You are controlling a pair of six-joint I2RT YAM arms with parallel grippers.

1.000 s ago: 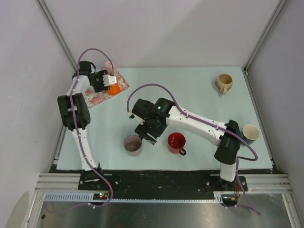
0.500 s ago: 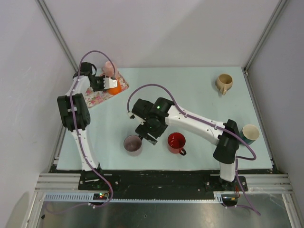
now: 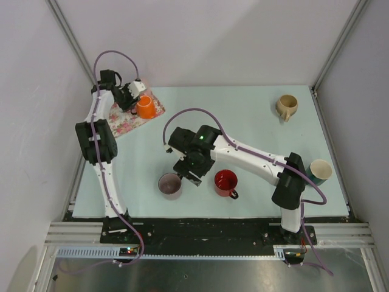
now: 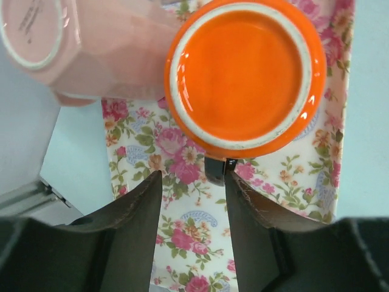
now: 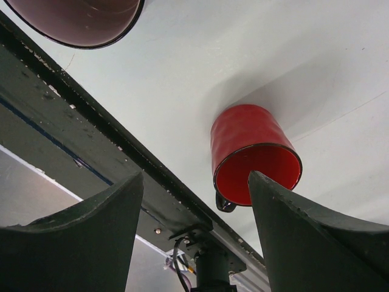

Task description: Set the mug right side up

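Observation:
An orange mug [image 3: 144, 107] stands base up on a floral mat [image 3: 130, 121] at the back left. In the left wrist view its foot ring faces the camera [image 4: 243, 73] and its dark handle [image 4: 216, 170] points toward the fingertips. My left gripper [image 3: 131, 96] is open just left of the mug, and in the wrist view [image 4: 193, 177] it holds nothing. A pink mug [image 4: 67, 42] stands beside the orange one, base up toward the camera. My right gripper [image 3: 189, 176] is open and empty [image 5: 196, 177] between a brown mug and a red mug.
A brown mug [image 3: 170, 184] and a red mug [image 3: 226, 182] stand open side up near the front edge. A beige mug [image 3: 286, 106] is at the back right, and a teal mug [image 3: 320, 171] is at the right edge. The frame posts stand at the corners.
My left gripper has turned and no longer covers the orange mug, which now shows fully. The right arm has not moved.

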